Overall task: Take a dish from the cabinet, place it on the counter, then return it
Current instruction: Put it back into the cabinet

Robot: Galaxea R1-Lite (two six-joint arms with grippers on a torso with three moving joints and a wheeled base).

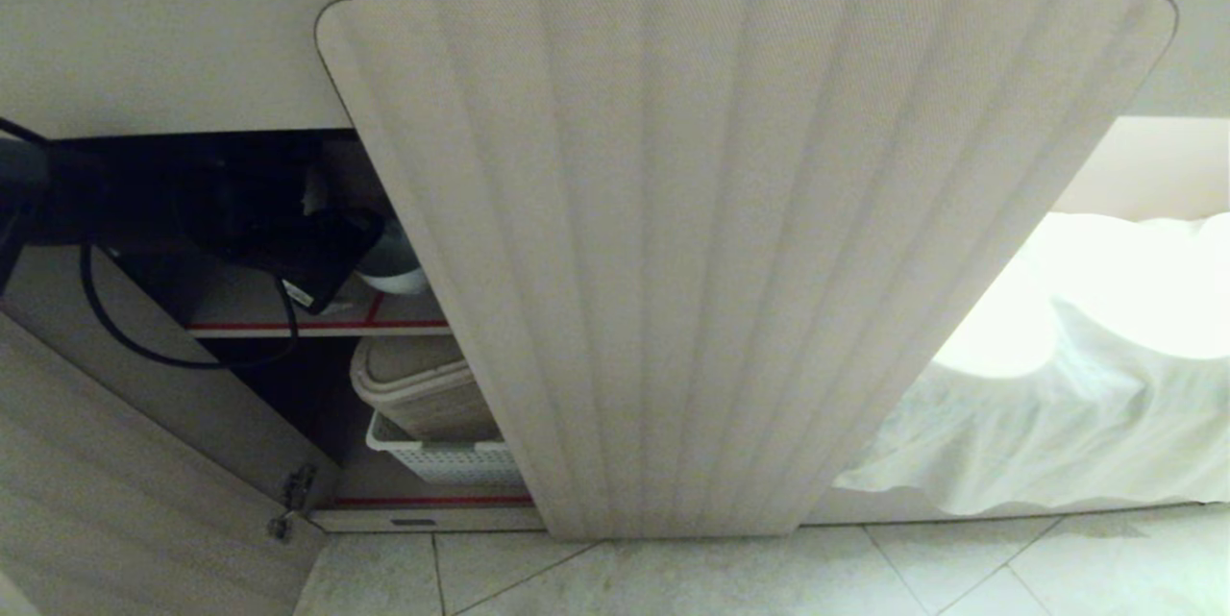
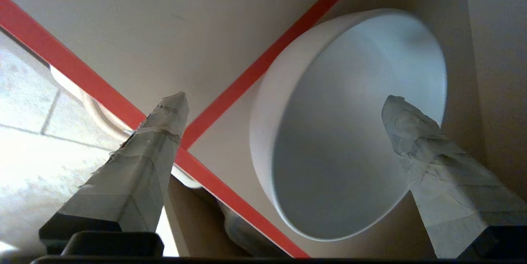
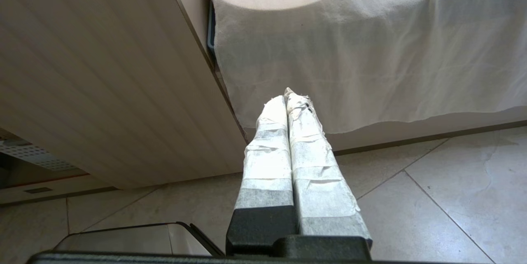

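In the head view the floor (image 1: pixel 673 578) runs along 6 o'clock, and beyond it the cabinet (image 1: pixel 750 260) has its fluted door shut at centre and its bay open at 9 o'clock, with a basket (image 1: pixel 447 457) low inside. The left hand (image 2: pixel 284 103) reaches onto the red-edged shelf (image 1: pixel 317 326) with fingers spread wide, holding nothing; the bowl (image 2: pixel 350 132) sits on the shelf between and just past its fingertips. The right hand (image 3: pixel 290 97) hangs with fingers pressed together and empty, near a white cloth (image 3: pixel 370 50) at 3 o'clock.
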